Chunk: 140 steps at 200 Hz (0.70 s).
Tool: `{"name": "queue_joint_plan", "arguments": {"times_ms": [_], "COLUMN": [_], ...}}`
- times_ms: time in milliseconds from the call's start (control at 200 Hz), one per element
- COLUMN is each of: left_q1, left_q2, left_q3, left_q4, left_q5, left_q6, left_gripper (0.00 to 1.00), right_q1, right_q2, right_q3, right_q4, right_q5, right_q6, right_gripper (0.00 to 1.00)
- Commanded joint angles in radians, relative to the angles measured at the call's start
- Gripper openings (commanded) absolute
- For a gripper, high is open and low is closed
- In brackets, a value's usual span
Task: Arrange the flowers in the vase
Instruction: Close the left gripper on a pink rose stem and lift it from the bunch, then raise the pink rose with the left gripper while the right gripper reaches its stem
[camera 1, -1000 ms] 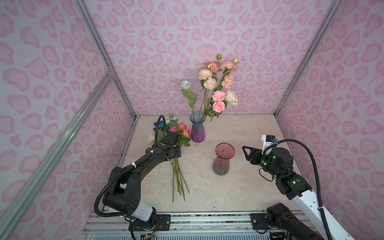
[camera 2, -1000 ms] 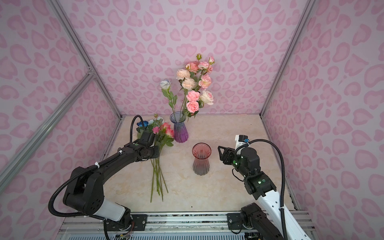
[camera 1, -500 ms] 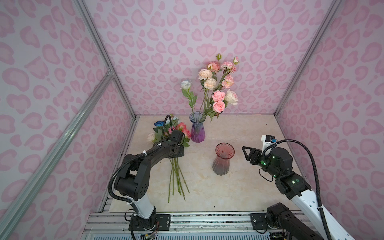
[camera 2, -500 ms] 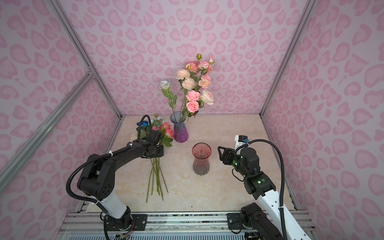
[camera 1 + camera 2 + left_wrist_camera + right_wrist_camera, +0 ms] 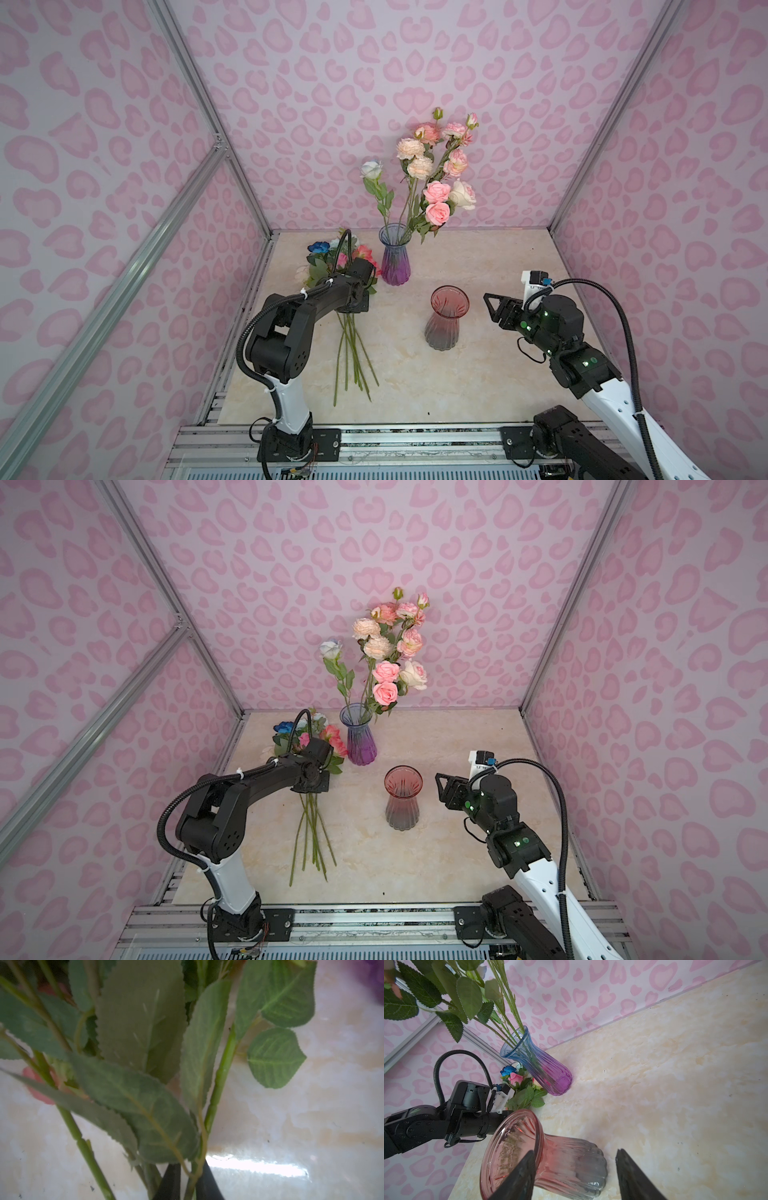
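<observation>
Leafy flowers, stems more splayed, between left jaws

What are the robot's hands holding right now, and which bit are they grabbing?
The left gripper pinches one thin flower stem, just below its leaves. The right gripper is open, holding nothing.

Two vases, two arms
</observation>
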Motion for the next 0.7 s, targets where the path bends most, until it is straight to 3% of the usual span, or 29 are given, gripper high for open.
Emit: {"name": "queue_joint_plan", "arguments": {"times_ms": [0, 120, 325, 480, 615, 695], "left_q1": [0.000, -0.002, -0.002, -0.002, -0.001, -0.005], "left_q2": [-0.034, -0.108, -0.243, -0.451, -0.665, -0.748], "left_q3": [0.003, 0.003, -0.007, -0.038, -0.021, -0.005], "left_q4": [-0.014, -0.017, -0.036, -0.027, -0.001, 0.036], "left_q5": [0.002, 0.059, 0.109, 0.190, 0.254, 0.348], "left_q6": [0.004, -0.005, -0.018, -0.033, -0.052, -0.058], "left_gripper": [0.13, 0.03, 0.03, 0.03, 0.03, 0.03], "right_q1": [0.000, 0.000, 0.000, 0.013, 0.103, 0.188], "right_q2": [0.000, -0.001, -0.005, -0.009, -0.010, 0.014], "right_q3": [0.004, 0.006, 0.016, 0.092, 0.217, 0.303], "right_q4": [0.023, 0.023, 0.026, -0.018, -0.084, -0.111], "right_q5": [0.011, 0.006, -0.010, -0.062, -0.061, -0.029], "right_q6": [-0.008, -0.002, 0.005, -0.064, -0.172, -0.196], "right_gripper": [0.62, 0.62, 0.62, 0.62, 0.63, 0.64]}}
